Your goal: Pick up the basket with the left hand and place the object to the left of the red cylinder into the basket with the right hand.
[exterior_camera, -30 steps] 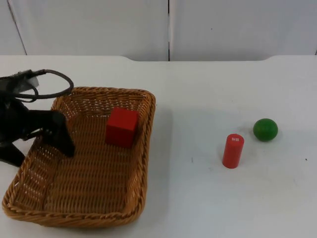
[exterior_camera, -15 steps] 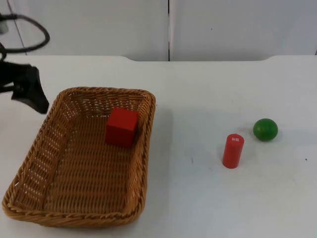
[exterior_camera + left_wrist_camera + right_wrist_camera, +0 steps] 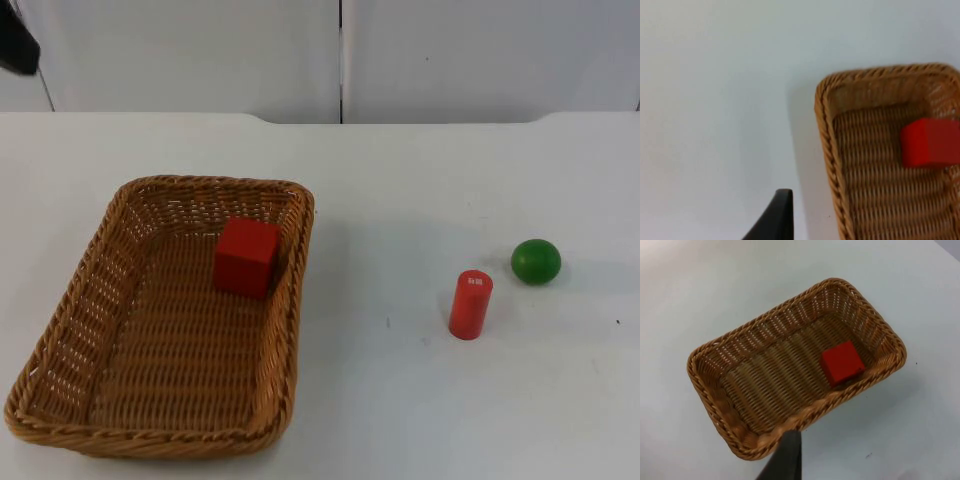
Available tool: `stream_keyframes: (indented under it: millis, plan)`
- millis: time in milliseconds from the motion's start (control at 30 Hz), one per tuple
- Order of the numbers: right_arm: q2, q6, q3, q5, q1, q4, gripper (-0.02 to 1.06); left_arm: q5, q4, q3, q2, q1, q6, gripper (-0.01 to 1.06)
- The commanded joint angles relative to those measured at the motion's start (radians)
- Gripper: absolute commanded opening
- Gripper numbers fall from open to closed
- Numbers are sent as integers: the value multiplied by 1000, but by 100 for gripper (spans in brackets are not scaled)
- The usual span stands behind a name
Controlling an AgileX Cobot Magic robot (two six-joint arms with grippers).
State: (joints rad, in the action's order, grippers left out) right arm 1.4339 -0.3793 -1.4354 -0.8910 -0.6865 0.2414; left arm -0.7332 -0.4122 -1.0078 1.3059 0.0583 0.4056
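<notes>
A brown wicker basket rests on the white table at the left, with a red cube lying inside near its far right corner. To the right stands the red cylinder, upright. My left arm is a dark shape at the far left edge, well away from the basket. The left gripper hangs over bare table beside the basket's rim, and the red cube lies beyond it. The right gripper is high above the basket and the cube.
A green ball lies just right of and behind the red cylinder. The grey partition wall closes the table's far side. Open table surface stretches between the basket and the cylinder.
My left arm has pulled up and back from the basket's left side to the far left corner. The basket, cube, cylinder and ball have stayed in place.
</notes>
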Motion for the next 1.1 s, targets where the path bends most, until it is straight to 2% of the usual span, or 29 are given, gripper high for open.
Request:
stream_keyframes:
  millis: [0, 467, 933, 1067]
  plan:
    - [-7, -4, 2, 5, 5, 7, 87, -15, 5, -2, -51, 1, -18, 105]
    - [-7, 5, 2, 7, 5, 7, 87, -72, -9, 5, -256, 1, -38, 105]
    - [-7, 5, 5, -9, 3, 29, 87, -44, -32, 161, -508, 1, -39, 105]
    - [-21, 5, 53, 43, 3, 29, 87, -61, -44, 165, -554, 1, -39, 105]
